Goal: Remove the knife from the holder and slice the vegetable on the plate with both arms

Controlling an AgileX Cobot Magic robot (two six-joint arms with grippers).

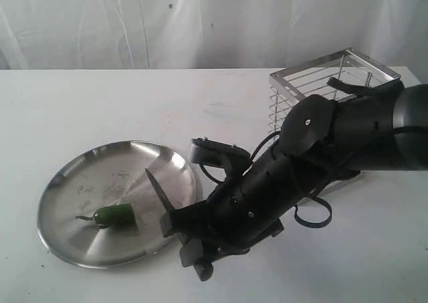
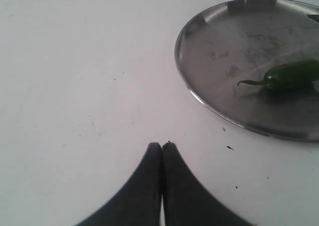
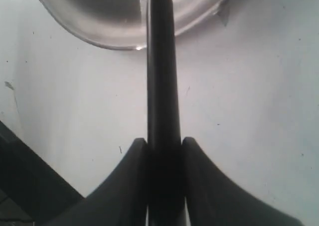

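The right claw is clamped on the black handle of the knife, its two fingers pressed against either side of it in the right wrist view. In the exterior view the right arm reaches low across the white desk from the right, and the dark pointed blade stands over the right part of the plate, angled up and to the left, with its tip above the dish and not touching anything that I can make out. The holder stands at the far right behind the arm, with no knife visible in it.

The vegetable lies on the near-left part of the plate, stem pointing left, just left of the blade and apart from it. Its right end looks blunt and flat from here, as if already cut off.

The left claw has its fingertips together and holds nothing. It hovers over bare desk beside the plate's rim, well apart from the pepper.

So the fetching step looks done and the slicing step is in hand. The next move likely calls for the left claw to come onto the plate and steady the pepper by its stem end, while the right arm brings the blade across the pepper's free end and presses down.
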